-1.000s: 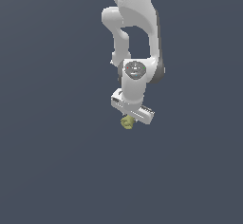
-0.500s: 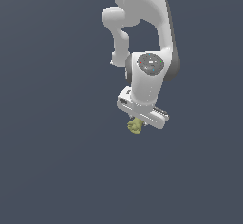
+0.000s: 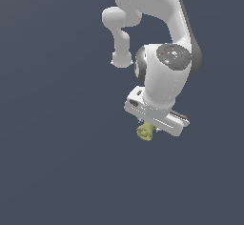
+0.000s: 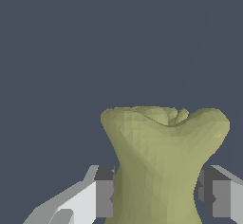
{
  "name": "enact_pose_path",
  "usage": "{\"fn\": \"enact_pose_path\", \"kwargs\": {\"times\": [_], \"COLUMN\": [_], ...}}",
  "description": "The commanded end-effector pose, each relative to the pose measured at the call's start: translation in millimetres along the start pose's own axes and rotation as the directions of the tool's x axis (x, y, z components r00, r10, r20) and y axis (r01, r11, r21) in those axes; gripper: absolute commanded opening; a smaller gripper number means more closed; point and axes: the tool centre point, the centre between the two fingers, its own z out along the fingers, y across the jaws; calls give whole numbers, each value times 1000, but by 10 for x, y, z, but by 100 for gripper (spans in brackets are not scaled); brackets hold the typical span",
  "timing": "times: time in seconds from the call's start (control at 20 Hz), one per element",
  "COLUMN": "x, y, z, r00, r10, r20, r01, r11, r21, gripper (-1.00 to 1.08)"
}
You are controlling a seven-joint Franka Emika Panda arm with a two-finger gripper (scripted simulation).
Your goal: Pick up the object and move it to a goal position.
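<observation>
— So where is the object (image 3: 145, 131) right now?

— Just below the middle of the exterior view, hanging under the white gripper (image 3: 148, 129), with plain dark grey all round it.

— And the fingers (image 4: 105, 198)?

— Closed in on it. In the wrist view a dark pad sits tight against each side of the lump's narrow waist, and its wider, knobbly end flares out beyond them.

— What about the arm (image 3: 162, 43)?

— It comes down from the upper right of the exterior view.
</observation>
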Motion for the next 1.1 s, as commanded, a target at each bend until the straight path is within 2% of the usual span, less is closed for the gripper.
{"fn": "enact_pose_path", "kwargs": {"times": [0.0, 0.55, 1.05], "x": [53, 241, 320], "y": [-103, -459, -598], "z": [-106, -452, -581], "r00": [1000, 1000, 1000], "r10": [0, 0, 0], "r20": [0, 1, 1], "r01": [0, 0, 0], "r11": [1000, 1000, 1000], "r21": [0, 0, 1], "gripper": [-100, -100, -100]}}
